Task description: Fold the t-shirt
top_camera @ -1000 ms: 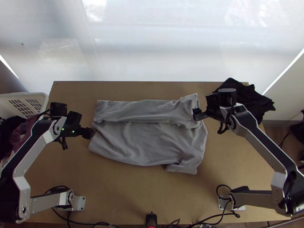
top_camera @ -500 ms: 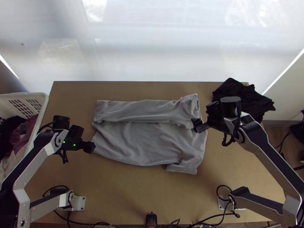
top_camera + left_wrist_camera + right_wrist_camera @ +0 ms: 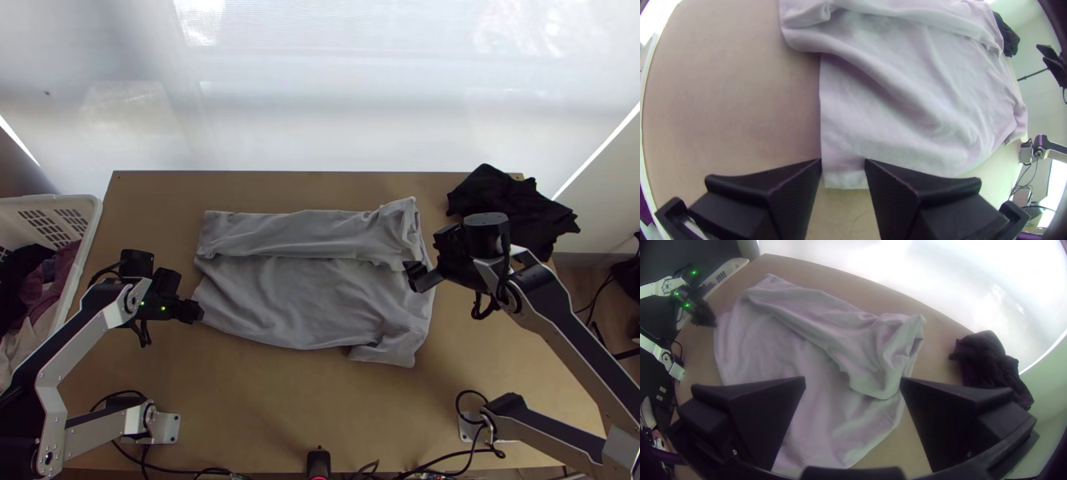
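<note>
While a light grey fabric t-shirt (image 3: 296, 308) was spread across the middle of the top view, its upper part was laid as a long, creased band over the body, and a short flap was left jutting at the lower right. By its lower left corner, the left gripper (image 3: 194, 312) was held open, the corner being framed between its parted fingers in the left wrist view. Over the shirt's right side, the right gripper (image 3: 414, 277) was likewise held open, with nothing pinched. Black crumpled cloth (image 3: 512, 204) was bunched at the table's upper right; a white plastic basket (image 3: 94, 214) was placed at the frame's left edge.
</note>
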Available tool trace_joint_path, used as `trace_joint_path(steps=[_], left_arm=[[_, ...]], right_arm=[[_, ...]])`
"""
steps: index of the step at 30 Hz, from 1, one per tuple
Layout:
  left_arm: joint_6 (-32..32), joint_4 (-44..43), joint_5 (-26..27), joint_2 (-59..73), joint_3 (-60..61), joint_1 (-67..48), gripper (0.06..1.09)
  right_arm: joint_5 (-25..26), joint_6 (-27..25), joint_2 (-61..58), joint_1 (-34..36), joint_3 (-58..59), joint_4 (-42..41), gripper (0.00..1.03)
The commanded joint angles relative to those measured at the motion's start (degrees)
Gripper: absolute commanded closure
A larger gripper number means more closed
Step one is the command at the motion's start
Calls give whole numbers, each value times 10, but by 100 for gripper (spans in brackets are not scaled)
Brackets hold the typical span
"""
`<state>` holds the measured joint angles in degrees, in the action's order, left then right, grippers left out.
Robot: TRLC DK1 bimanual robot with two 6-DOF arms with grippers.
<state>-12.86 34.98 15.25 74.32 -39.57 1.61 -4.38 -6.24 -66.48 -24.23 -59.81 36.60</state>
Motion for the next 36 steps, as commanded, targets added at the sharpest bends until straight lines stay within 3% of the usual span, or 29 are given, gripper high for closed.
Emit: trace_joint_path(steps=[1, 5, 11, 22, 36], left_arm=[[2, -11, 17, 6, 5, -5, 82], [3, -11, 19, 1, 3, -10, 105], [13, -4, 20, -16, -4, -17, 105], [21, 5, 20, -35, 0, -23, 105], [48, 5, 20, -39, 5, -31, 105]], right_arm=[[1, -6, 11, -2, 7, 8, 4], [1, -13, 17, -1, 11, 15, 4], [0, -19, 15, -26, 16, 57, 4], [-4, -21, 70, -176, 108, 109, 5], [-3, -59, 73, -348, 218, 75, 10]])
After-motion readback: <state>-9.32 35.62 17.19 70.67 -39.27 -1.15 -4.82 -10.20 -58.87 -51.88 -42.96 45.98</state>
